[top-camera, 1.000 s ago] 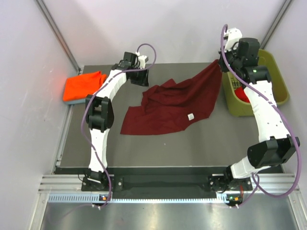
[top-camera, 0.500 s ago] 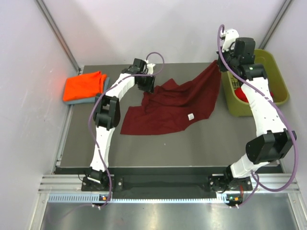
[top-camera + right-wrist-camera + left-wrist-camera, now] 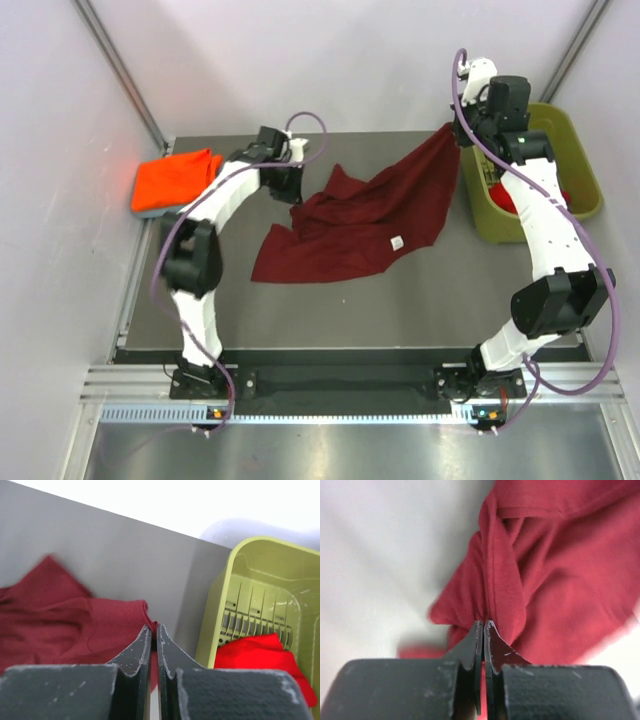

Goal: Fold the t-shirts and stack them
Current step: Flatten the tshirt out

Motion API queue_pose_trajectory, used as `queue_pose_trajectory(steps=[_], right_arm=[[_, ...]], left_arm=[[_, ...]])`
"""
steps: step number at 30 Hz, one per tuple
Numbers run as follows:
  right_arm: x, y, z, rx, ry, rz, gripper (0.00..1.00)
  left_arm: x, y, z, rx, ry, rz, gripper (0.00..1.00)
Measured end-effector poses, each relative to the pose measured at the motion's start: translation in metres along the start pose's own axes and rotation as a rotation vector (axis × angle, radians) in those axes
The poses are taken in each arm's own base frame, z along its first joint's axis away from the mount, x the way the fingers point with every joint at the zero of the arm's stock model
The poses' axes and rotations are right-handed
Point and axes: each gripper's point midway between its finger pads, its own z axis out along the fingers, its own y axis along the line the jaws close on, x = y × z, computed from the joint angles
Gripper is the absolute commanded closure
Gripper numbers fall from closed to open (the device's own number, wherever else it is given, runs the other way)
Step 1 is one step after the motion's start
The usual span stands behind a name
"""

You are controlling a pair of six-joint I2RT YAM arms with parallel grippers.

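**Maroon shirt pinched at two points, spreading step, no fold yet**

left gripper (image 3: 483, 626): jaws closed tight on a bunched ridge of the maroon t-shirt (image 3: 545, 570), with the cloth fanning out ahead and right of the tips. right gripper (image 3: 154, 629): jaws also pressed together, a thin corner of the same shirt caught between the tips and the rest trailing left of them. The olive bin (image 3: 220, 610) is just right of those jaws, with the red t-shirt (image 3: 260, 660) inside it. In the top view the shirt sprawls crumpled on the table (image 3: 400, 300) between the two pairs of jaws, white tag (image 3: 397, 243) up. The orange t-shirt (image 3: 175, 178) lies folded well outside the left jaws, on top of what looks like the grey-blue t-shirt (image 3: 148, 211), only an edge showing. Judged step: opening the maroon shirt out flat. Next move probably needs both pinches drawn apart until the cloth is taut, then laid down. The right-hand hold is thin and the corner could slip
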Motion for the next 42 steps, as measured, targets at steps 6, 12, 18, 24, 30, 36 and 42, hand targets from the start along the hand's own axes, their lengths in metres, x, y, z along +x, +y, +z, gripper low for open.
queue_pose_trajectory(steps=[6,12,18,24,30,36,42], right_arm=[[-0.01,-0.002,0.003,0.003,-0.019,-0.001,1.0],[-0.013,0.0,0.015,-0.012,-0.02,0.003,1.0],[-0.004,0.007,0.025,-0.032,0.01,-0.001,1.0],[-0.005,0.011,0.025,-0.038,0.008,-0.008,1.0],[-0.005,0.011,0.025,-0.037,0.007,-0.009,1.0],[-0.006,0.013,0.025,-0.039,0.006,-0.012,1.0],[-0.005,0.012,0.025,-0.033,0.007,-0.018,1.0]], left_arm=[[0.015,-0.045,-0.143,0.039,-0.187,0.007,0.73],[0.039,-0.074,-0.181,0.132,-0.237,0.026,0.61],[0.042,-0.035,-0.115,0.025,-0.086,-0.002,0.63],[0.038,-0.012,-0.064,-0.003,0.014,0.007,0.62],[0.053,-0.007,-0.031,0.027,0.1,-0.022,0.62],[0.054,-0.012,-0.017,0.075,0.129,-0.046,0.58],[0.05,-0.028,-0.025,0.104,0.116,-0.028,0.55]])
